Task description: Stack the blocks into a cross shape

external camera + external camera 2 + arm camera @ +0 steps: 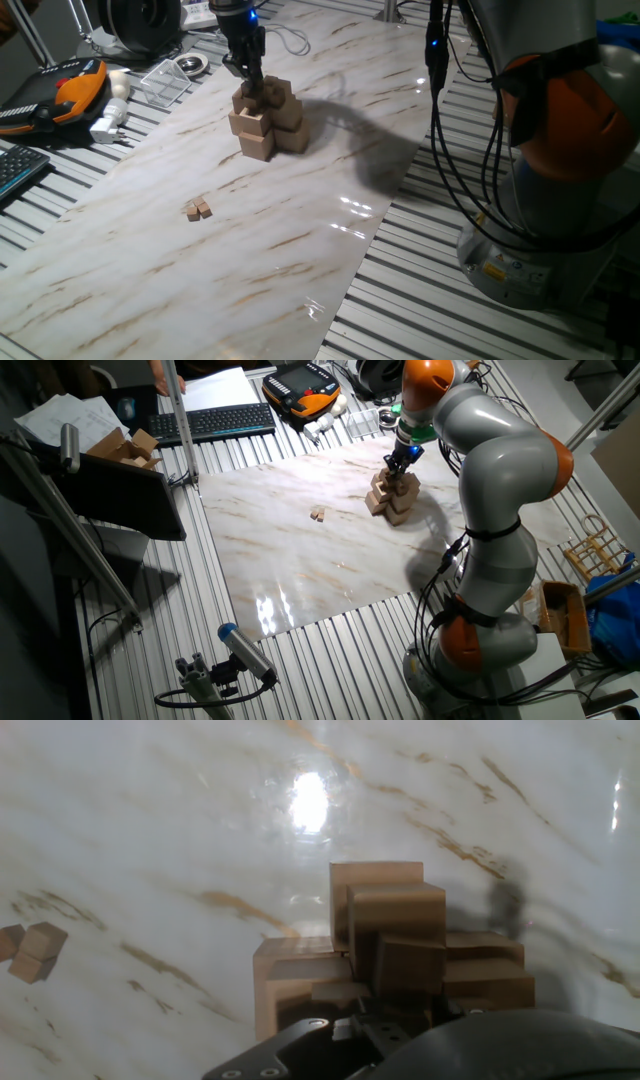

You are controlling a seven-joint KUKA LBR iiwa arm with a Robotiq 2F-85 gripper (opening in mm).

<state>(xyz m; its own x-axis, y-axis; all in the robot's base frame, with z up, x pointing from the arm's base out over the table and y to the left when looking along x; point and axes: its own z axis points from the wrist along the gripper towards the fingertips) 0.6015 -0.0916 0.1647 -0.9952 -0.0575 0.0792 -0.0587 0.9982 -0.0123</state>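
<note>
The cross shape (266, 118) is a tiered pile of light-tan wooden cubes on the marble board, also seen in the other fixed view (392, 495) and filling the lower middle of the hand view (395, 955). My gripper (250, 84) points straight down onto the pile's top, fingers close together; whether anything sits between them is hidden. Two tiny blocks (198, 209) lie side by side on the board, well in front of the pile and apart from it. They show again in the other fixed view (317, 514) and at the hand view's left edge (30, 952).
The marble board (300, 250) rests on a slatted metal table. An orange-and-black pendant (70, 90), a white plug (108, 125) and a clear plastic piece (165, 80) lie beyond the board's far left edge. Black cables (445, 150) hang beside the arm's base (560, 200).
</note>
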